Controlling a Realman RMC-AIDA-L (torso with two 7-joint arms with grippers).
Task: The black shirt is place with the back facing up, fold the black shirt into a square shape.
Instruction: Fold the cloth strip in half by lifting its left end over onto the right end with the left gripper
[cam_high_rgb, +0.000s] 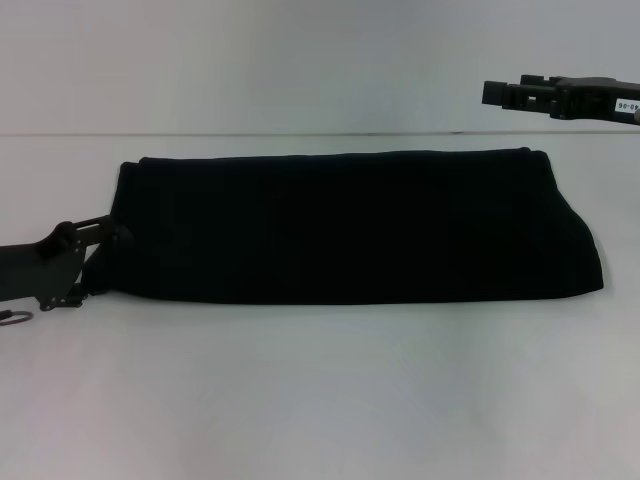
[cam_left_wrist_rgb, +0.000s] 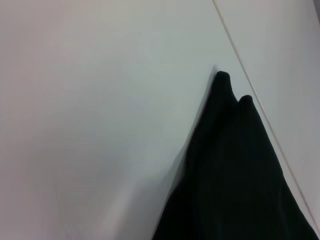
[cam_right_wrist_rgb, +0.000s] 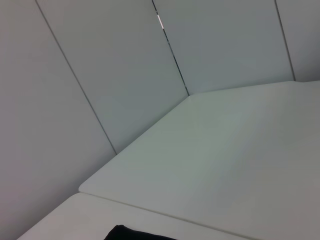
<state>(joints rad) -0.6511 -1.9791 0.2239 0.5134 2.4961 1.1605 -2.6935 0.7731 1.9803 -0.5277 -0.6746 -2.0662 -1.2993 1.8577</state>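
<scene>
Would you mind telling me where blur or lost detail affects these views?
Head view: the black shirt reads as a flat dark mass, folds barely visible. Left wrist view: its edge is smeared. Right wrist view: even lighting, no glare.

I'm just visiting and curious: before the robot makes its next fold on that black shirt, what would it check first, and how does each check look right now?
1. Black shirt already folded into a long band on the table: ok.
2. Shirt is square: not ok, it is still much wider than deep.
3. Left gripper at the shirt's left end: ok, it sits against that edge.
4. Left gripper actually holding fabric: not ok, it is open.
5. Right gripper near the shirt: not ok, it is raised above and behind the right end.
</scene>
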